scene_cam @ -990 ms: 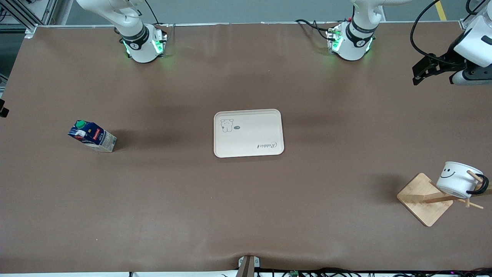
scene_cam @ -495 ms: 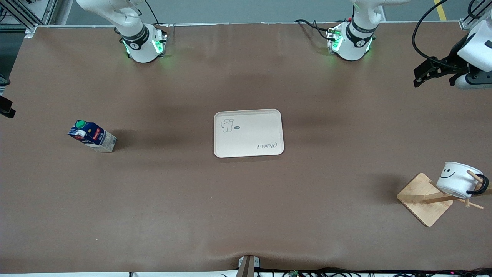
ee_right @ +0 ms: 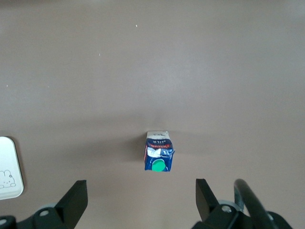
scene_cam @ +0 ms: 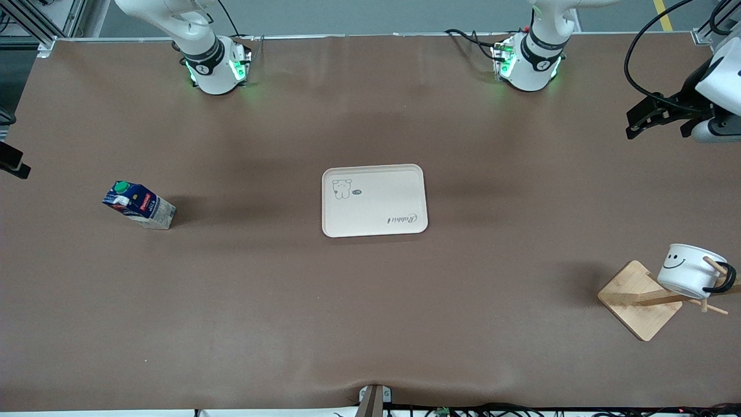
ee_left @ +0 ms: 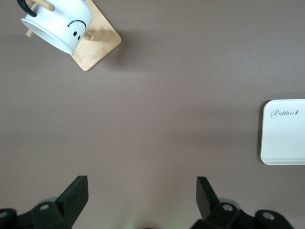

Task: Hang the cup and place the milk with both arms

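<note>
The white smiley cup (scene_cam: 688,270) hangs by its black handle on a peg of the wooden rack (scene_cam: 639,301), at the left arm's end of the table near the front camera. It also shows in the left wrist view (ee_left: 59,23). The dark blue milk carton (scene_cam: 139,204) with a green cap stands on the table toward the right arm's end, and shows in the right wrist view (ee_right: 158,152). My left gripper (scene_cam: 637,121) (ee_left: 141,195) is open and empty, up over the table's end. My right gripper (ee_right: 141,198) is open and empty above the table beside the milk; only a black part (scene_cam: 13,163) shows in the front view.
A cream tray (scene_cam: 374,200) with a bear drawing lies at the table's middle; its edge shows in the left wrist view (ee_left: 286,131) and a corner in the right wrist view (ee_right: 9,174). The rack's square wooden base (ee_left: 97,43) sits under the cup.
My left gripper has drifted a little down the front view. My right gripper has edged a little farther into the front view. The milk, the cup and the tray have not moved.
</note>
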`<state>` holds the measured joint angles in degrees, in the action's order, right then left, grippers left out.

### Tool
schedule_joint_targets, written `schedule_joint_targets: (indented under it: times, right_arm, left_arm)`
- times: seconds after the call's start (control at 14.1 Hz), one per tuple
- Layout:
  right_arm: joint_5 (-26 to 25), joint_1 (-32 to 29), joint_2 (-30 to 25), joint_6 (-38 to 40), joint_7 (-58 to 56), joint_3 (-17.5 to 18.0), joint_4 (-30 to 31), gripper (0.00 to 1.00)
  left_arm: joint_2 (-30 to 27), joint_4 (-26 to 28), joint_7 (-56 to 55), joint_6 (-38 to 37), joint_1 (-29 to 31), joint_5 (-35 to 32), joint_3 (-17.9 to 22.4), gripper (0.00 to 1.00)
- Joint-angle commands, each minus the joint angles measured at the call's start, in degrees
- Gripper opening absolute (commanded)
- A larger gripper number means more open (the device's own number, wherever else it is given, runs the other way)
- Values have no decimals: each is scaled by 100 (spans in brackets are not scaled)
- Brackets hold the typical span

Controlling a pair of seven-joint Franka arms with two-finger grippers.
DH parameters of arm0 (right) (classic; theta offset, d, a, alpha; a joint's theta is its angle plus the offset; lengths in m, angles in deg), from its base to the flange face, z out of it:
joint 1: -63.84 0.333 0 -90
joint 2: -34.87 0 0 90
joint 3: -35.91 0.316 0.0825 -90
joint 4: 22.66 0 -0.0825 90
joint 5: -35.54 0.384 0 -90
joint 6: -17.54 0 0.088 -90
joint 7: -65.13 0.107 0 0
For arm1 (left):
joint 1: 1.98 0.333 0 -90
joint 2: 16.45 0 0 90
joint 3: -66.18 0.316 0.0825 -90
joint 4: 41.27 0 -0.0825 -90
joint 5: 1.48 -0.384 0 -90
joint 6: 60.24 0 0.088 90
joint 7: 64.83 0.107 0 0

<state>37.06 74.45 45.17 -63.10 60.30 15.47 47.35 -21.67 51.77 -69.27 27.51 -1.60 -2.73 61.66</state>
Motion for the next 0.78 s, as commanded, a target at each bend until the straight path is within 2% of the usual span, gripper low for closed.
schedule_joint_targets:
  times: [0.0,0.21,0.71]
  right_arm:
    - [51,11,-783,-180,-183,49,908,100]
    - [33,3,-1240,-180,-246,49,1383,100]
    - [86,-94,-1259,-31,-228,31,1182,100]
  left_arm:
    - [152,-278,92,-83,23,54,-5,100]
    - [144,-322,83,-92,41,116,4,100]
    - [74,-401,66,-276,24,107,4,100]
